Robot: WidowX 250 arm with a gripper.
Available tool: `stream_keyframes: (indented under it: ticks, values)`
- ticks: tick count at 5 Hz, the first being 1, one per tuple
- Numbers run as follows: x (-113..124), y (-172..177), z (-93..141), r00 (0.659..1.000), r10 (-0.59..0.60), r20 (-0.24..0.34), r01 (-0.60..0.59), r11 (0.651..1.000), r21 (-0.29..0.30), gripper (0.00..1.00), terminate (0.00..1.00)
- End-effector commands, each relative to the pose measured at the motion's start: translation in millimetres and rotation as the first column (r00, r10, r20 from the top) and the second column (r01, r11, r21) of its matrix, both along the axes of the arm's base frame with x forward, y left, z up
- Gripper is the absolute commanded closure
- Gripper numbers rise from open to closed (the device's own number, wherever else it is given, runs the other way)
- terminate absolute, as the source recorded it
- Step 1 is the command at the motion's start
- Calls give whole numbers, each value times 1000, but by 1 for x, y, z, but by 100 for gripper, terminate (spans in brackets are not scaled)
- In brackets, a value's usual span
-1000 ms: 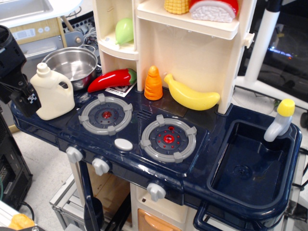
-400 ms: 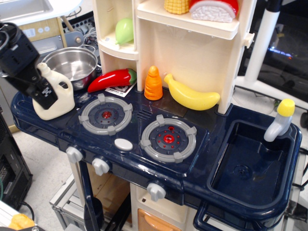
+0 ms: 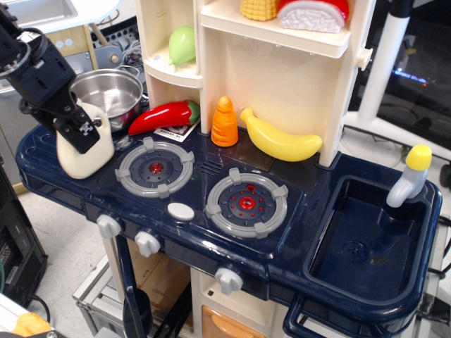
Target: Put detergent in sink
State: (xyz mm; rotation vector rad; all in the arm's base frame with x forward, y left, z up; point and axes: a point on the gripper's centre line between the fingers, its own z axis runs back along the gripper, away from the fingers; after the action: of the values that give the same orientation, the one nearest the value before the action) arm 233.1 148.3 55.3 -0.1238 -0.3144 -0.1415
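Observation:
The detergent [image 3: 88,156], a cream-white jug, stands upright at the far left end of the navy counter, in front of the steel pot. My black gripper [image 3: 79,127] hangs right over the jug's top and hides its cap. I cannot see whether the jaws are open or closed on it. The sink [image 3: 331,232], a deep navy basin with a round drain mark, is at the far right of the counter. Its grey faucet [image 3: 409,176] has a yellow top.
A steel pot [image 3: 109,91] stands behind the jug. A red pepper [image 3: 163,116], an orange carrot [image 3: 225,123] and a yellow banana [image 3: 280,141] lie along the back wall. Two burners [image 3: 155,167] [image 3: 246,203] lie between jug and sink. A cream shelf unit [image 3: 282,63] rises behind.
My gripper has moved right and up from the left of the jug to over its top, now covering the cap. The jug looks shifted slightly right.

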Motion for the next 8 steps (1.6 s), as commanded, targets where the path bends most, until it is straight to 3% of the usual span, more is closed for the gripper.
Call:
stream_keyframes:
  ticks: [1, 2, 4, 5, 6, 7, 8]
  values:
    - [-4, -48, 46, 998, 53, 33, -53, 999, 3, 100, 0]
    - [-1, -90, 56, 997, 57, 55, -55, 998, -35, 100, 0]
    - [25, -179, 48, 991, 34, 126, -9, 982, -190, 100, 0]
    - [45, -219, 48, 994, 10, 111, 18, 969, -246, 100, 0]
    - [56, -244, 48, 996, -6, 88, 27, 971, -238, 100, 0]
    - [61, -254, 44, 998, -8, 65, 28, 954, -297, 100, 0]
    - [63, -259, 40, 997, 0, 74, 29, 923, -383, 0, 0]
